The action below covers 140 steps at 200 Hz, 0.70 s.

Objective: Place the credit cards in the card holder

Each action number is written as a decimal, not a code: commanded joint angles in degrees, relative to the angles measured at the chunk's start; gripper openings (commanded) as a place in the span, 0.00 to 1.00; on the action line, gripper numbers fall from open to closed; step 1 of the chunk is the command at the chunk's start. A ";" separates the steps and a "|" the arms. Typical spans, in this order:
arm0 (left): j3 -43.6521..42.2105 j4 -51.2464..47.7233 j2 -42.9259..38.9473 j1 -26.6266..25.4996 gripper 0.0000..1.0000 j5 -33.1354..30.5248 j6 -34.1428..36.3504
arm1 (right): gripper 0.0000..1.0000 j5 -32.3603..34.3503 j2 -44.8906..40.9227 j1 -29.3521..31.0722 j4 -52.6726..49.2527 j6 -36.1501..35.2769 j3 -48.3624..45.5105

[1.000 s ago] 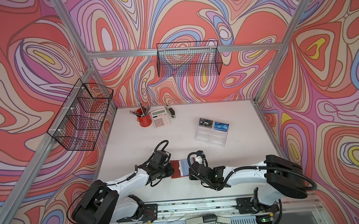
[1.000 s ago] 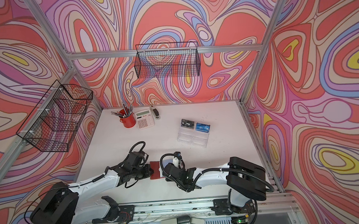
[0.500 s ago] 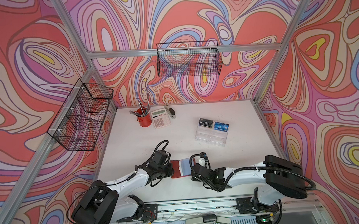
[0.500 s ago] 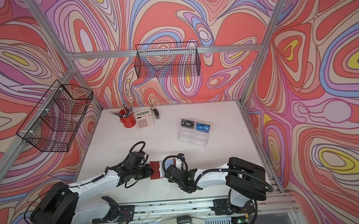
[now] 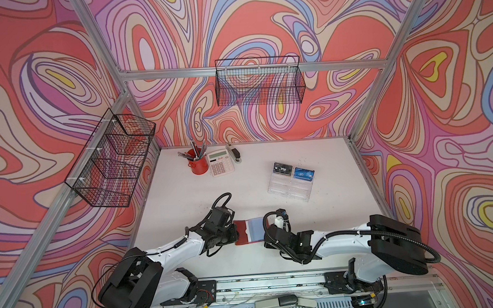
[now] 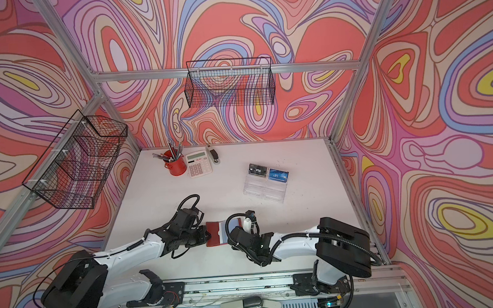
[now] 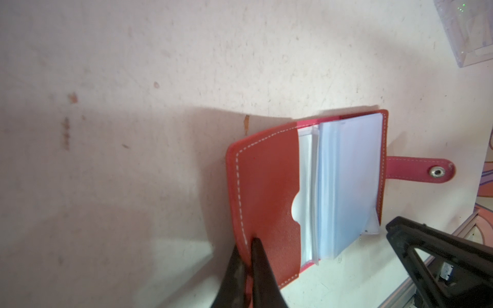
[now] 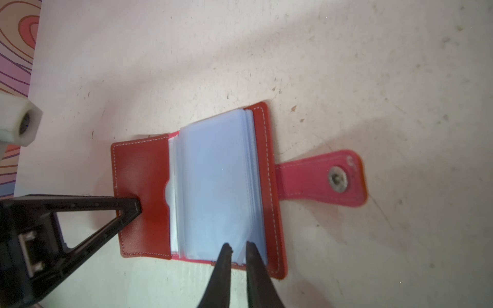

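The red card holder (image 5: pixel 241 233) (image 6: pixel 214 234) lies open near the table's front middle, its greyish clear sleeves fanned up. My left gripper (image 7: pixel 246 244) (image 5: pixel 234 236) is shut on the edge of its red cover flap (image 7: pixel 266 186). My right gripper (image 8: pixel 238 246) (image 5: pixel 265 237) comes in from the other side, pinched on a few sleeve edges (image 8: pixel 218 186). Its snap strap (image 8: pixel 320 178) lies flat on the table. Two credit cards, a black VIP one (image 5: pixel 282 169) (image 6: pixel 257 170) and a blue one (image 5: pixel 304 174) (image 6: pixel 278 175), stand in the clear stand further back.
The clear acrylic tiered stand (image 5: pixel 290 187) sits at mid right. A red pencil cup (image 5: pixel 198 166), a beige calculator (image 5: pixel 220 162) and a stapler (image 5: pixel 234 156) line the back. Wire baskets hang on the back wall (image 5: pixel 260 84) and the left wall (image 5: pixel 112 161).
My right gripper has edged right, toward the card holder's strap side, and narrowed its jaws on the sleeves. The left gripper has kept its hold on the cover.
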 commanded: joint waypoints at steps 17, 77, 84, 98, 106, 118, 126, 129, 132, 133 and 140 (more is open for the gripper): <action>0.25 -2.22 0.32 0.04 0.09 -1.38 0.48 | 0.08 0.50 1.28 0.41 0.53 0.95 -0.52; 0.25 -2.68 -0.37 0.05 0.09 -1.45 0.57 | 0.06 0.41 3.41 0.37 -0.58 1.05 1.07; 0.27 -2.70 -0.43 0.05 0.09 -1.48 0.56 | 0.06 0.52 3.35 0.41 -0.58 1.22 1.11; 0.22 -2.70 -0.43 0.05 0.09 -1.56 0.57 | 0.06 0.56 3.16 0.41 -0.46 1.29 0.81; 0.21 -2.73 -0.47 0.05 0.09 -1.57 0.57 | 0.06 0.41 2.91 0.41 -0.29 1.41 0.56; 0.25 -2.68 -0.37 0.05 0.09 -1.56 0.57 | 0.07 0.28 2.49 0.41 0.03 1.51 0.19; 0.27 -2.63 -0.30 0.05 0.08 -1.47 0.57 | 0.07 0.22 2.15 0.39 0.51 1.50 -0.14; 0.20 -2.61 -0.30 0.05 0.09 -1.47 0.57 | 0.08 0.13 2.02 0.48 0.77 1.42 -0.29; 0.26 -2.62 -0.30 0.05 0.08 -1.47 0.57 | 0.08 0.12 1.87 0.42 0.98 1.35 -0.40; 0.26 -2.62 -0.30 0.05 0.08 -1.47 0.57 | 0.09 0.12 1.85 0.42 1.08 1.33 -0.42; 0.32 -2.61 -0.30 0.03 0.08 -1.45 0.55 | 0.10 -0.04 1.54 0.41 1.49 1.25 -0.66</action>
